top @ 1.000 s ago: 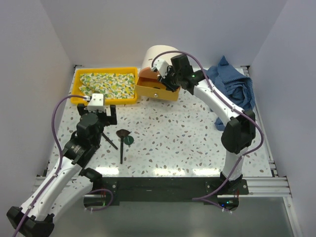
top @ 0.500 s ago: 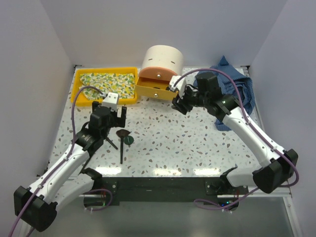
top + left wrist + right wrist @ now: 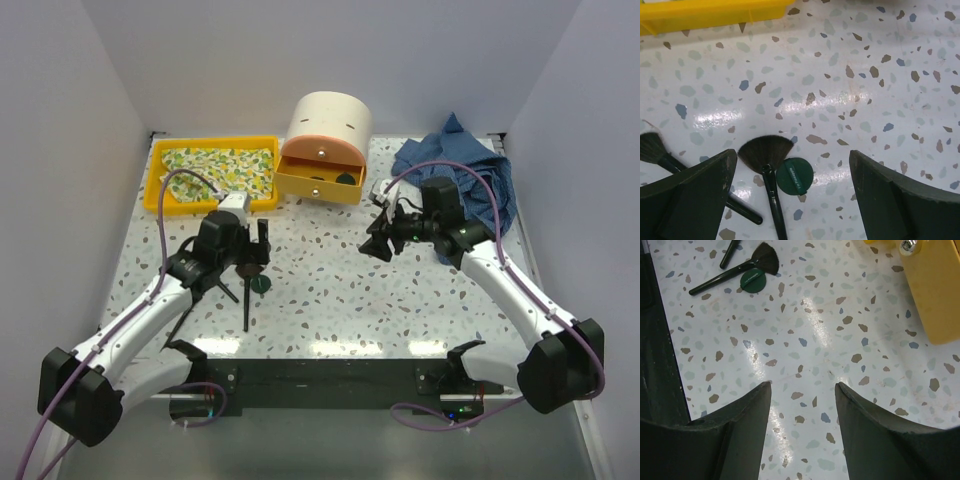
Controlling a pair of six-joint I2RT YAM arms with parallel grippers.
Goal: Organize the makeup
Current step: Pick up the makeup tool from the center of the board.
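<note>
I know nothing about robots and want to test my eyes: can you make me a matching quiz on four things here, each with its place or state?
Things:
1. fan brush
2. yellow tray
3. blue cloth
4. left gripper

Descriptions:
A. crumpled at the far right
B. open, holding nothing
C. lies beside a green disc
D. holds a leaf-patterned cloth

Pairs: 1-C, 2-D, 3-A, 4-B
</note>
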